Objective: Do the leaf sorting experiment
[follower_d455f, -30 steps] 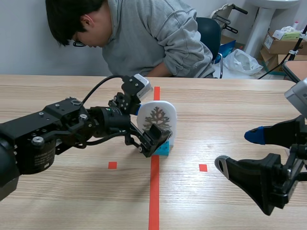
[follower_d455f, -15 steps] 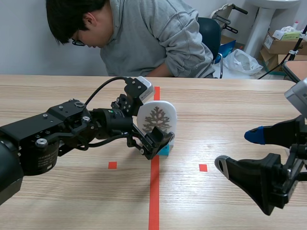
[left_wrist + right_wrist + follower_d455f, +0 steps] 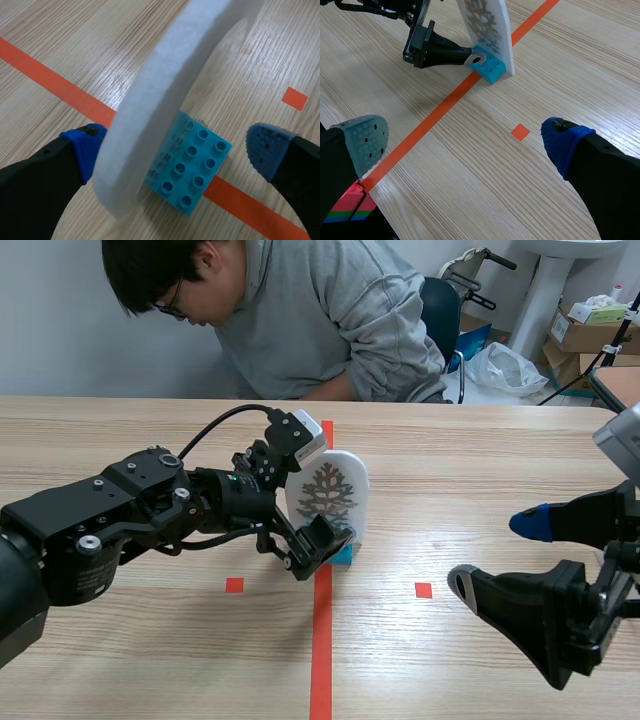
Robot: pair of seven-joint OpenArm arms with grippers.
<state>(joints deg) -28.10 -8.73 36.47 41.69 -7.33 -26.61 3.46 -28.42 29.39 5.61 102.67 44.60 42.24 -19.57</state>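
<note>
Loosely inside wide-parted left claw (image 3: 175,147), upright white leaf plaque (image 3: 165,90) on blue brick (image 3: 200,165), ungripped

A person (image 3: 320,320) in a grey hooded sweatshirt sits at the far side of the wooden table (image 3: 480,470), leaning forward with the head bowed. The person has dark hair and wears glasses (image 3: 170,308). Just behind the person stands a dark blue chair (image 3: 437,310). Past the chair, farther from the person, a white plastic bag (image 3: 507,368) lies on the floor near a white pedestal (image 3: 545,290). Farthest from the person on that same side are stacked cardboard boxes (image 3: 590,335), the top one holding a pale green carton (image 3: 598,312).
</note>
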